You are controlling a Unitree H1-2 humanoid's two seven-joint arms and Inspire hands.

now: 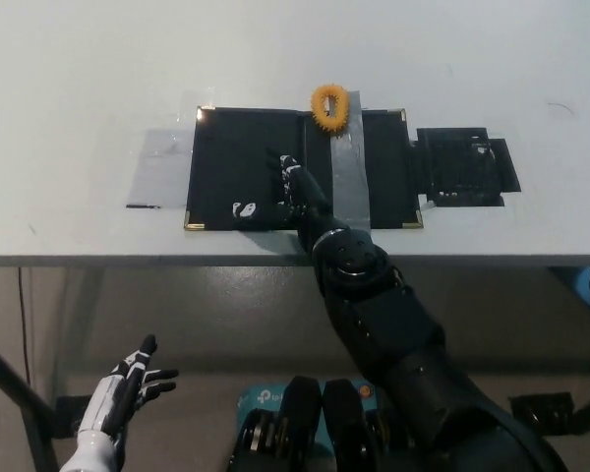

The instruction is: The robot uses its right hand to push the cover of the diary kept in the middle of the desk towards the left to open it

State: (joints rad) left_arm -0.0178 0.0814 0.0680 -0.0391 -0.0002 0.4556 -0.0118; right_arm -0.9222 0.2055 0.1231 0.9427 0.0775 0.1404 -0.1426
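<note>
A black diary with gold corners lies open and flat in the middle of the white desk. Its cover is spread to the left, and a grey tape strip runs down the right half. My black right hand rests on the opened left side near the front edge, fingers apart, holding nothing. Below the desk at the lower left hangs my white left hand, fingers spread and empty.
An orange spiky ring sits at the diary's top edge by the spine. A black flat piece lies just right of the diary. A clear tape patch is left of it. The desk's front edge runs just below the diary.
</note>
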